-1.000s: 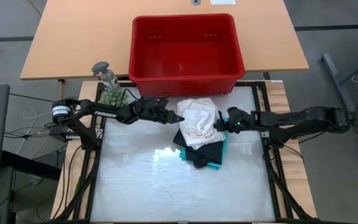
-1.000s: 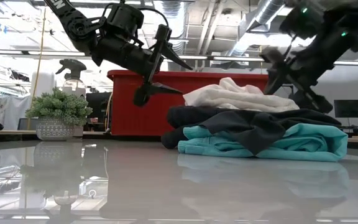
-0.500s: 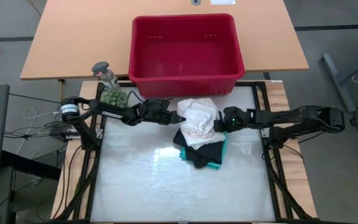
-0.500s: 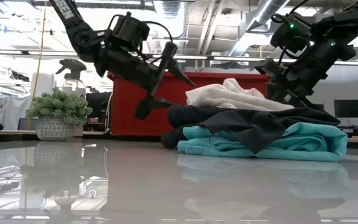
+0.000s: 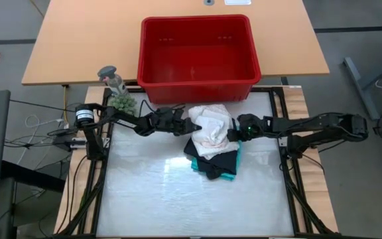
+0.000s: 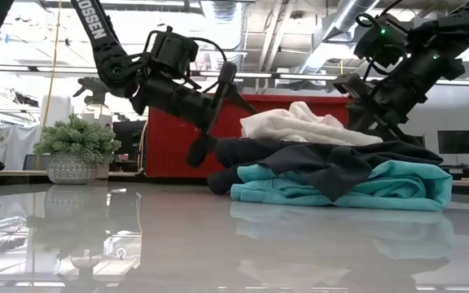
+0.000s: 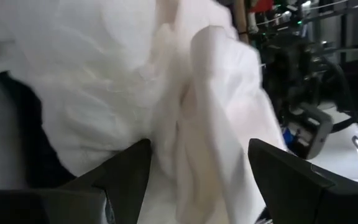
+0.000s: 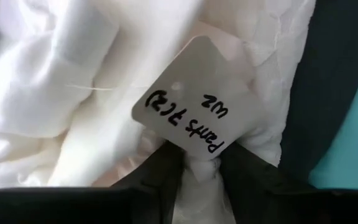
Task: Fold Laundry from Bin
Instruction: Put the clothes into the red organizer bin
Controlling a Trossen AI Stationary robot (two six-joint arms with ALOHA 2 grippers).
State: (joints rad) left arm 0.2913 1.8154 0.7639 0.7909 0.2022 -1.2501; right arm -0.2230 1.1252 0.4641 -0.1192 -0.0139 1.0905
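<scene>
Right hand [image 5: 231, 132] reaching in low, pinching the crumpled white cloth [image 5: 211, 126] at its paper tag [image 8: 194, 104], left hand [image 5: 190, 126] spread wide against the cloth's other edge, soft black garment [image 6: 332, 159] and teal garment [image 6: 365, 185] stacked beneath, slotted red bin [image 5: 197, 56] just behind the pile

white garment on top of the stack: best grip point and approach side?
Take the white garment at its two side edges, one end effector from each side. It lies crumpled on the black garment with raised, loose folds. The right end effector already pinches a fold by the paper tag; the left end effector stands open at the opposite edge.
</scene>
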